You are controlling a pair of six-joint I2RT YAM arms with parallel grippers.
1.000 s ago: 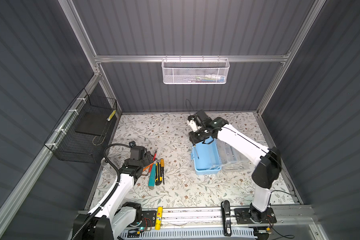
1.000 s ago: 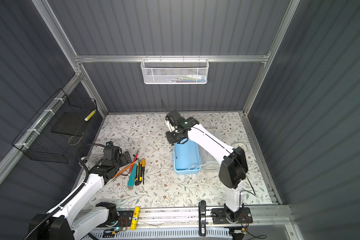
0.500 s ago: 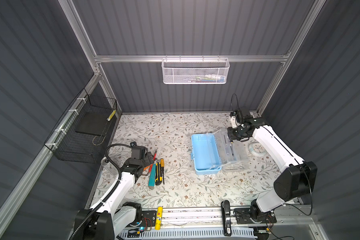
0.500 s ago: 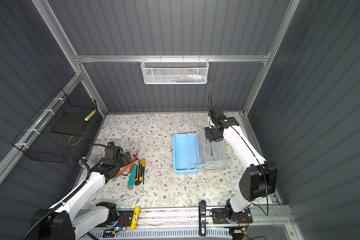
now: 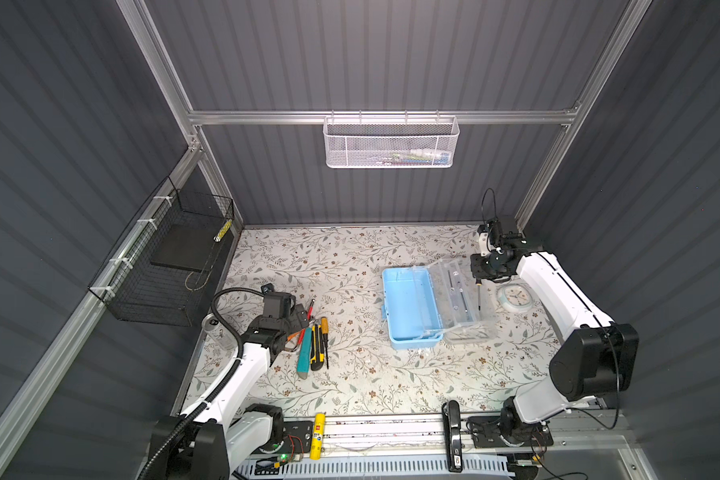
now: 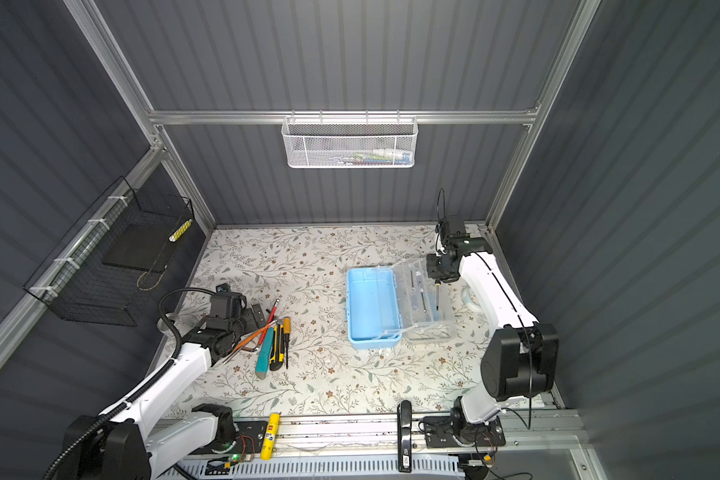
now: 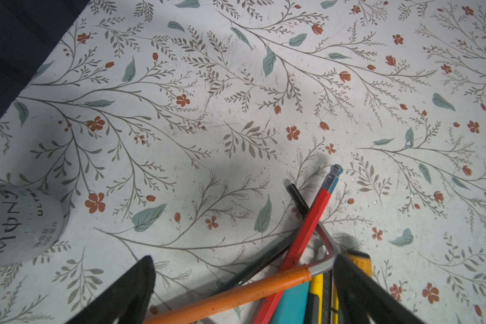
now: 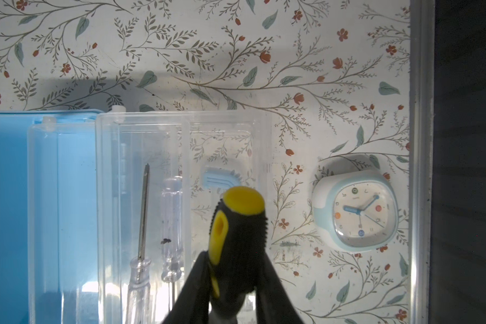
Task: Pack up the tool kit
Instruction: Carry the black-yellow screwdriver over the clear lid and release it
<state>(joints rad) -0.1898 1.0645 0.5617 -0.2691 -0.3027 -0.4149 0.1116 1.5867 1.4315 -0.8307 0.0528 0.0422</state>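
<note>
At three o'clock, the right hand [image 8: 235,256] squeezes a screwdriver [image 8: 242,207]; at nine, the left hand [image 7: 244,257] spreads wide, holding nothing.

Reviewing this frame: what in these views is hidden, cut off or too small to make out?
White mesh basket: mesh hides its contents, too small in both top views.
Black wire basket: its yellow item is too small to identify in both top views.
Black-and-yellow screwdriver: its shaft and tip are cut off in the right wrist view.
Utility knife: mostly cut off by the left wrist view's edge.
</note>
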